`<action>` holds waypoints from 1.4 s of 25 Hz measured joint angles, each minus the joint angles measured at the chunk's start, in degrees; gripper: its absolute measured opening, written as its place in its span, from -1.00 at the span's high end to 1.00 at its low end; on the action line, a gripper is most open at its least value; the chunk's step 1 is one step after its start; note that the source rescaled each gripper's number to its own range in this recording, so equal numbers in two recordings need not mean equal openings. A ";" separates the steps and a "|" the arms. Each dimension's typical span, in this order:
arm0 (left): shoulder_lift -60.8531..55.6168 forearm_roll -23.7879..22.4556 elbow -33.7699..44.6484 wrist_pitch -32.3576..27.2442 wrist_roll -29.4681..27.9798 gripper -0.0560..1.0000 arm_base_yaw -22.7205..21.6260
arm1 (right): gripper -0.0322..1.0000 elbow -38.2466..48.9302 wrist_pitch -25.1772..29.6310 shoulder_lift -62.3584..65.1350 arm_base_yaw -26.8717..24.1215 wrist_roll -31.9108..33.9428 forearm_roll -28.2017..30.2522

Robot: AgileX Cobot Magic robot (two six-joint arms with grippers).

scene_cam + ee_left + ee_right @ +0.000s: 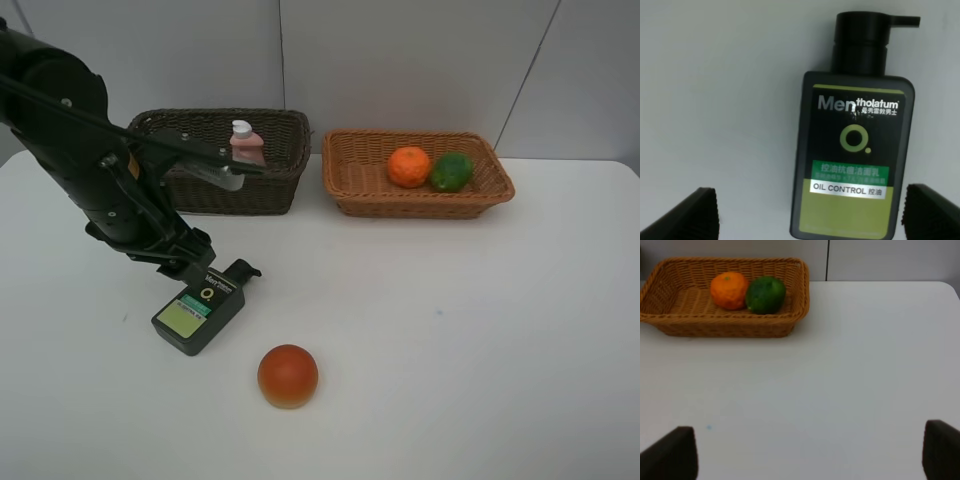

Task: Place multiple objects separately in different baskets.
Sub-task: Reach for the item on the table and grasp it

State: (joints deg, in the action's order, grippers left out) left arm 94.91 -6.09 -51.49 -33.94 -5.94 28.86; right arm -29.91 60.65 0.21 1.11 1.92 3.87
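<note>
Since the pump bottle [855, 155] looks stiff and slick, I aim my spread-apart left gripper [812, 212] across its narrow sides.

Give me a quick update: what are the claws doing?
Left claw open, above the green bottle, not gripping. Right claw open, empty. Red fruit loose on table, not in the way.

Prob. robotics lab, staged bench: white table [450, 350], plain grey wall panels [400, 60], black robot arm [90, 170].
</note>
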 joint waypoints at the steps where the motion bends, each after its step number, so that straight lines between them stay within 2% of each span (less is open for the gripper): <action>1: 0.36 0.91 0.07 0.13 0.00 -0.91 0.00 | -0.91 0.00 0.00 0.00 0.00 0.00 0.00; 11: 4.77 6.72 0.55 -0.43 2.97 -0.91 0.00 | -0.91 0.00 0.00 0.00 0.00 0.00 0.00; 17: 6.91 7.07 0.55 2.11 4.20 -0.99 0.00 | -0.91 0.00 0.00 0.00 0.00 0.00 0.00; 35: 12.70 7.32 0.67 9.06 5.10 -1.00 1.36 | -0.91 0.00 0.00 0.00 0.00 0.00 0.00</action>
State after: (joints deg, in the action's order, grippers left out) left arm 107.61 1.24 -50.81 -24.89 -0.84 30.21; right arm -29.91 60.65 0.21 1.11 1.92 3.87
